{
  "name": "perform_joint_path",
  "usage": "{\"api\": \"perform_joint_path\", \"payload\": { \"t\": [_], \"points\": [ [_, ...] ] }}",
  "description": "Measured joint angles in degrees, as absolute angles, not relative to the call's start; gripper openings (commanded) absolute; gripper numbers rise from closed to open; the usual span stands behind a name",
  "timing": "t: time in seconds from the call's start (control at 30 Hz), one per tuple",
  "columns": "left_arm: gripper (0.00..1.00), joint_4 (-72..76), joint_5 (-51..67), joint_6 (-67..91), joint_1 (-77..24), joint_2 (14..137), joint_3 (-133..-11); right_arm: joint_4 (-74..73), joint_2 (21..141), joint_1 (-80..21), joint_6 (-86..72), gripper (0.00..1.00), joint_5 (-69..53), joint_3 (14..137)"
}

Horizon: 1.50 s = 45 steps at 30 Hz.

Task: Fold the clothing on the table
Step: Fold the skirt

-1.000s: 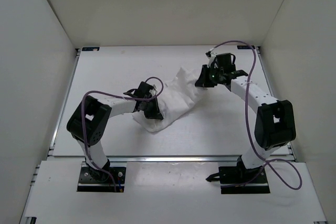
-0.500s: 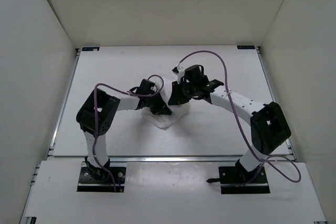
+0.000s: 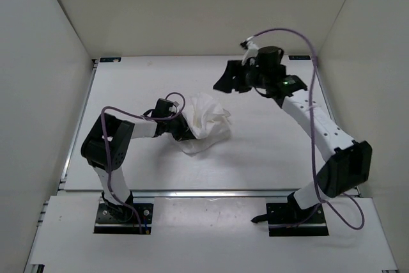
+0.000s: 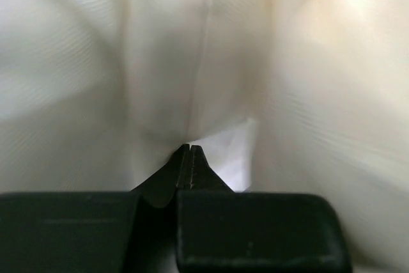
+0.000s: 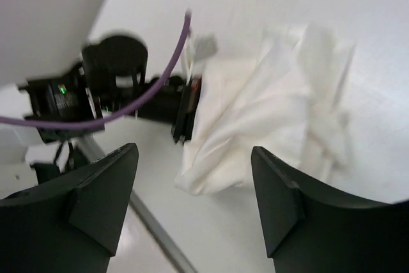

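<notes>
clothing [image 3: 206, 121] well inside table [image 3: 275, 151] rails [image 3: 211, 192]

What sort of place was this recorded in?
Probably a robotics lab test cell: a white table with metal rails, white walls enclosing it, left arm and right arm bolted at its edge.

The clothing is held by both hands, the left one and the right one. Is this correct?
Not quite. Only the left hand is shut on the clothing; the right hand is open, empty and apart from it, as the right wrist view shows.
</notes>
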<state>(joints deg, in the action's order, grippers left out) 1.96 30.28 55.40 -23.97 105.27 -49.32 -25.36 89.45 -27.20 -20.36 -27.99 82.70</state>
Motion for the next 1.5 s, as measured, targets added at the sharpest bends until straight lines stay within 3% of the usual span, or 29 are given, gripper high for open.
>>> {"api": "perform_joint_path", "payload": {
  "t": [0.07, 0.13, 0.2, 0.27, 0.47, 0.57, 0.73, 1.1, 1.13, 1.3, 1.33, 1.43, 1.47, 1.5],
  "points": [
    [0.0, 1.5, 30.3, 55.1, -22.8, 102.9, -48.0, -22.6, 85.4, -23.4, -21.3, 0.62, -28.1, 83.2],
    [0.0, 1.1, 30.4, 54.9, -21.8, 100.5, -47.0, -20.4, 81.7, -20.9, -21.4, 0.5, -26.7, 82.1],
    [0.0, 1.3, 30.5, 54.9, -21.1, 98.3, -45.8, -19.8, 80.3, -20.1, -21.3, 0.29, -24.8, 79.8],
    [0.0, 1.0, 30.7, 54.7, -20.9, 96.5, -45.0, -20.6, 81.4, -20.3, -20.7, 0.22, -23.2, 77.2],
    [0.0, -2.5, 30.5, 53.4, -19.5, 89.7, -41.9, -22.6, 95.0, -25.0, -19.5, 0.33, -18.5, 68.5],
    [0.0, -6.5, 29.2, 51.7, -17.1, 82.1, -39.4, -25.1, 99.9, -27.0, -19.2, 0.33, -17.6, 67.8],
    [0.0, -9.4, 27.4, 50.0, -15.1, 73.5, -36.6, -26.9, 103.8, -27.3, -17.3, 0.34, -16.0, 74.8],
    [0.0, -10.1, 25.7, 49.3, -18.7, 77.1, -35.9, -25.7, 105.6, -31.1, -13.1, 0.44, -12.9, 86.7],
    [0.0, -10.1, 25.7, 49.1, -18.3, 77.0, -35.9, -26.0, 106.4, -31.4, -12.9, 0.47, -12.6, 87.6],
    [0.0, -10.3, 25.7, 48.3, -17.0, 76.6, -35.9, -28.1, 112.1, -31.9, -12.8, 0.91, -10.2, 91.8],
    [0.0, -10.3, 25.8, 48.1, -16.8, 76.3, -35.9, -28.6, 112.6, -31.8, -12.9, 0.94, -9.9, 91.8],
    [0.0, -10.3, 26.0, 47.7, -16.3, 75.5, -35.7, -29.8, 113.0, -31.7, -12.9, 0.85, -9.0, 91.8],
    [0.0, -10.3, 26.1, 47.6, -16.2, 75.4, -35.6, -30.2, 113.0, -31.7, -13.1, 0.72, -8.8, 92.0],
    [0.0, -10.3, 26.1, 47.5, -16.2, 75.4, -35.5, -30.5, 113.1, -31.7, -12.9, 0.51, -8.7, 92.4]
  ]
}}
